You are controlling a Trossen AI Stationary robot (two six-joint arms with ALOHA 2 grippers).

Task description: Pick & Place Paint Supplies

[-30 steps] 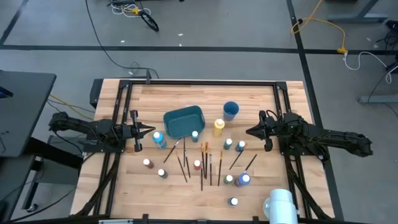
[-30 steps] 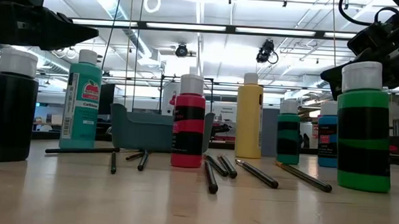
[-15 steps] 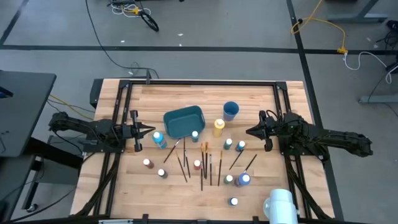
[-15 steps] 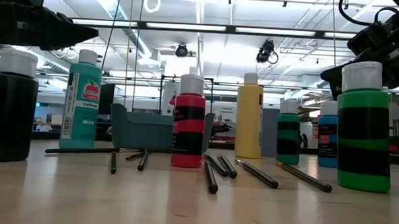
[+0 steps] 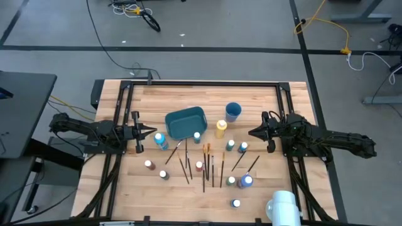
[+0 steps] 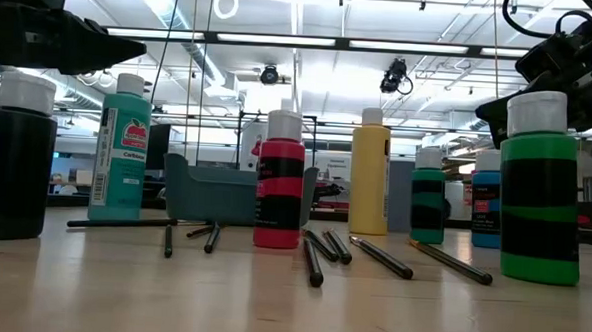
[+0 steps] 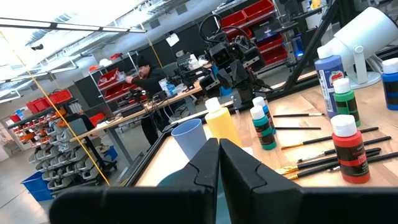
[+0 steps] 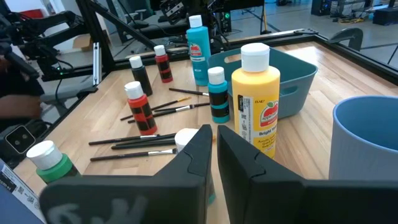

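Small white-capped paint bottles stand upright on the table's middle: a yellow one (image 5: 220, 129) beside the teal bin (image 5: 186, 122), a light blue one (image 5: 161, 139), a red one (image 5: 199, 166), a green one (image 5: 231, 181). Thin dark paintbrushes (image 5: 205, 164) lie flat among them. My left gripper (image 5: 154, 134) hovers shut above the table at the left, just left of the light blue bottle. My right gripper (image 5: 251, 133) hovers shut at the right, pointing toward the bottles (image 8: 218, 93). Neither touches anything.
A blue cup (image 5: 233, 112) stands behind the yellow bottle. A white cylindrical device (image 5: 282, 206) sits at the near right edge. A black rail frame (image 5: 201, 83) borders the table. Bare wood lies along the far side and near left. People work at benches beyond.
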